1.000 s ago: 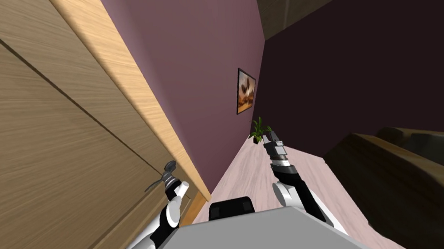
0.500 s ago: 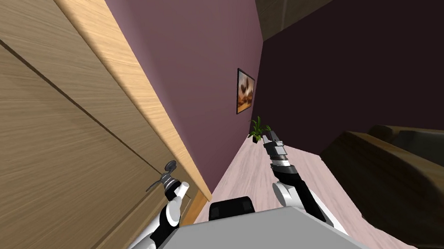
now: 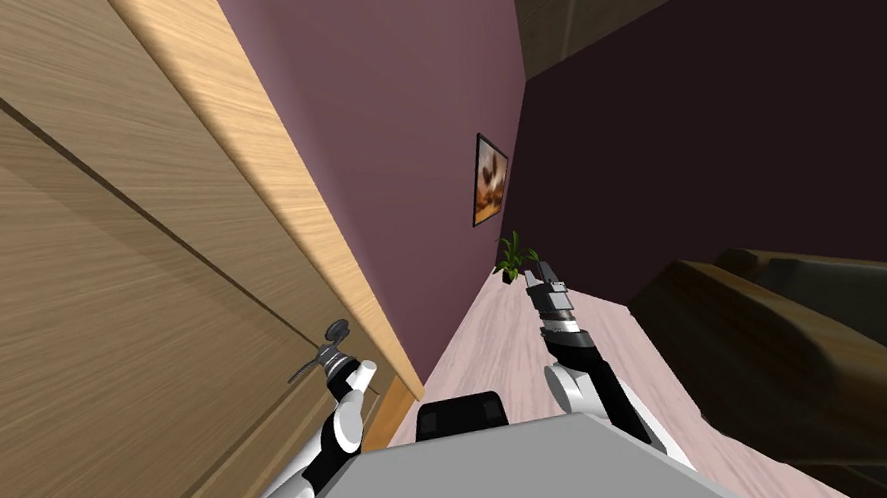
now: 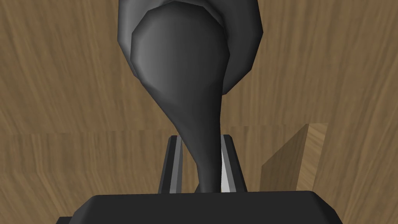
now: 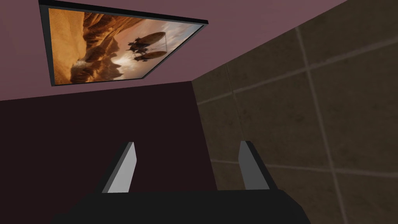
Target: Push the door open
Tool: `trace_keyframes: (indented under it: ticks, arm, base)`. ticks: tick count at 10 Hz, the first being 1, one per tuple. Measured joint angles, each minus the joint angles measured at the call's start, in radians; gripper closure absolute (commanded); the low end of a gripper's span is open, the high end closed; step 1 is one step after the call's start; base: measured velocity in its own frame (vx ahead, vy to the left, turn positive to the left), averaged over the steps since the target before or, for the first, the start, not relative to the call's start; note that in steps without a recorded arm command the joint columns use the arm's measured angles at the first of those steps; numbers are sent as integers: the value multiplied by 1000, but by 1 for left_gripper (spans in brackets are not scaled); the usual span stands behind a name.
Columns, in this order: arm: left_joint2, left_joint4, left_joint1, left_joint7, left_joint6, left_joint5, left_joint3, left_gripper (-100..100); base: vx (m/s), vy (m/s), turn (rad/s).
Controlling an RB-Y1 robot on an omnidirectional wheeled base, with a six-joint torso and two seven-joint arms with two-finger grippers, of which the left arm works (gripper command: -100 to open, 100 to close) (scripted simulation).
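Door [image 3: 84,292], brown wood, stands close on my left, its dark handle [image 4: 182,77] near the lighter wooden frame [image 3: 255,177]. Left gripper [image 4: 200,138] has its 2 fingers [image 4: 173,163] drawn narrow around the handle's thin neck. Right gripper [image 3: 537,275] hangs forward over the pale floor [image 3: 500,346], fingers spread wide. Beyond it, a small plant [image 3: 512,255] stands by the purple wall [image 3: 400,114].

tan wood-grain door [image 3: 84,292], dark grey door handle [image 4: 182,77], kinda dusty mauve wall [image 3: 400,114], pale pinkish plank floor [image 3: 490,347], orangey-brown picture [image 3: 491,182] in a black frame, green plant [image 3: 515,258], dark brown couch [image 3: 793,361]
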Motion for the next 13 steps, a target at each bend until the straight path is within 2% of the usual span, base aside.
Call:
trace_keyframes:
  ticks: [1, 2, 3, 4, 5, 6, 7, 8, 9, 10, 11, 13]
  arm:
    - [4, 15, -2, 0, -11, 0, 1, 100]
    - [21, 64, -13, 5, -34, -1, 0, 100]
    - [23, 81, -15, 6, -53, 4, 10, 100]
    - [39, 139, -32, 10, -90, 9, 19, 100]
    - [9, 88, -18, -3, -76, 13, 26, 100]
    - [0, 53, -11, -12, -57, 14, 28, 100]
    - [6, 63, -17, -11, -62, 14, 28, 100]
    - [39, 147, -45, 0, -106, 15, 31, 100]
    - [44, 172, -50, 1, -120, 16, 34, 100]
    - [-18, 36, -6, -26, -55, 21, 40, 100]
    - [-19, 8, -2, -34, -30, 22, 42, 100]
    - [-12, 15, -7, -25, -37, 21, 40, 100]
  base:
    - [0, 0, 0]
    - [-17, 59, -124]
    - [-26, 106, -147]
    - [-15, 87, -73]
    - [-13, 29, -6]
    - [-4, -4, 10]
    - [-7, 22, -37]
    - [-6, 42, -44]
    - [5, 26, 0]
    - [-8, -14, -3]
    - [-7, -13, 8]
    - [0, 0, 0]
